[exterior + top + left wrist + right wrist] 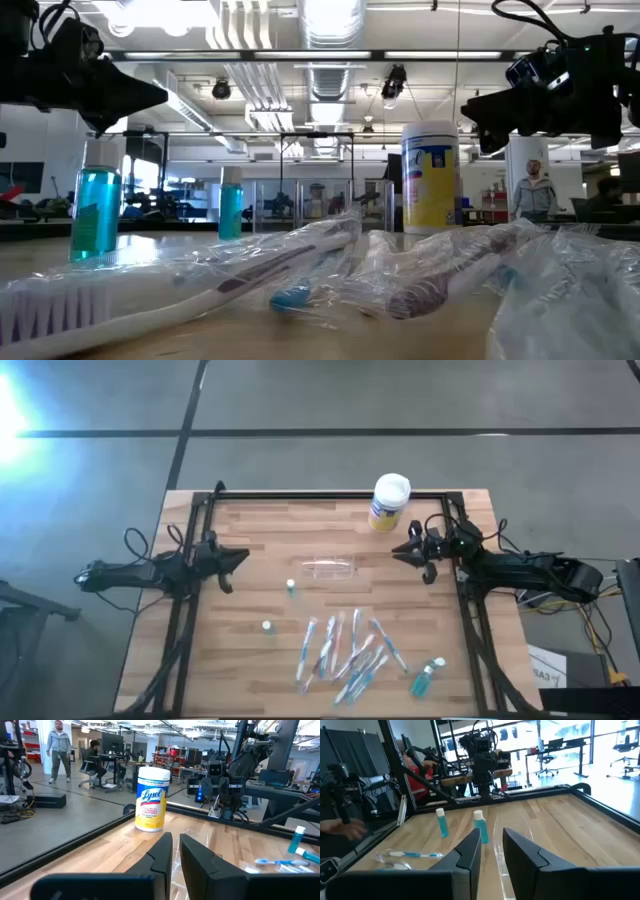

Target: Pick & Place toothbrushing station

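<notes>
The see-through holder [328,570] lies on its side on the wooden table, near the middle, between the two grippers. It shows faintly in the left wrist view [202,840] and in the right wrist view [512,842]. My left gripper [243,558] hovers left of it, pointing toward it, with a narrow gap between its fingers and nothing in them. My right gripper [398,549] hovers right of it, pointing toward it, open and empty. Neither touches the holder.
A yellow-and-blue canister with a white lid [389,502] stands at the far edge. Several wrapped toothbrushes [345,650] lie near the front. Small blue bottles stand at the middle [291,588], the front left [267,626] and the front right [428,677]. A black frame [330,496] rims the table.
</notes>
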Motion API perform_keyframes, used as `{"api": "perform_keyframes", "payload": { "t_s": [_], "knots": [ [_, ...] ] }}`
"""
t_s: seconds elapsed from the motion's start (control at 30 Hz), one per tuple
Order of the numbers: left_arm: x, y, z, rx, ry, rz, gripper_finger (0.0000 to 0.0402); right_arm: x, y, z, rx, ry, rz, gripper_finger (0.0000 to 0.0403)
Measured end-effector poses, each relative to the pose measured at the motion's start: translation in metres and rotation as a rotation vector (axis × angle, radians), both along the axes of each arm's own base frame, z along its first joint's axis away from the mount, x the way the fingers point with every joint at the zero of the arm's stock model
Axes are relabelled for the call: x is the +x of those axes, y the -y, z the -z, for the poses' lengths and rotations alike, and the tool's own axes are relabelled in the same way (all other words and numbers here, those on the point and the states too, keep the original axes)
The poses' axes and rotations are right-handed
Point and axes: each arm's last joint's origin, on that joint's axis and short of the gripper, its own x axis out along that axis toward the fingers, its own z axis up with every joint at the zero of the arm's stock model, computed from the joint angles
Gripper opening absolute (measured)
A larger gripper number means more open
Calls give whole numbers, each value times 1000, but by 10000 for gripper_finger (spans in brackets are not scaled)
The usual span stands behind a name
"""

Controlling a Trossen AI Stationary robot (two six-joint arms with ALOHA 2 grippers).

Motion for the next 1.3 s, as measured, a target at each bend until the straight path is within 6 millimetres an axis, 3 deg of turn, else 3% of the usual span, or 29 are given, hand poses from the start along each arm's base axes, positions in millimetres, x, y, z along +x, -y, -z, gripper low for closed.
{"api": "perform_keyframes", "payload": {
  "t_s": [0.23, 0.5, 0.6, 0.73, 0.9, 1.0, 1.1, 1.3],
  "knots": [
    [0, 0, 0, -4, 6, 0, 39, 0, 0, 0, 0, 0, 0, 68],
    [-1, 0, -10, -50, 136, 4, 39, 0, 0, 0, 3, -1, -1, 77],
    [-1, 0, -12, -58, 161, 5, 39, 0, 0, 0, 125, -13, -5, 80],
    [0, 4, -13, 21, 137, 131, 39, 0, 0, -1, 103, -3, -8, 77],
    [0, 16, -14, 202, 140, 553, 39, 12, -28, -12, -97, 113, -210, 71],
    [0, 14, -14, 156, 133, 485, 39, 20, -48, -17, -135, 185, -178, 68],
    [1, 12, -11, 136, 97, 407, 39, 25, -60, -11, -146, 146, -183, 68],
    [2, 10, -3, 127, 59, 355, 39, 23, -64, -13, -143, 155, -216, 68]
  ]
}}
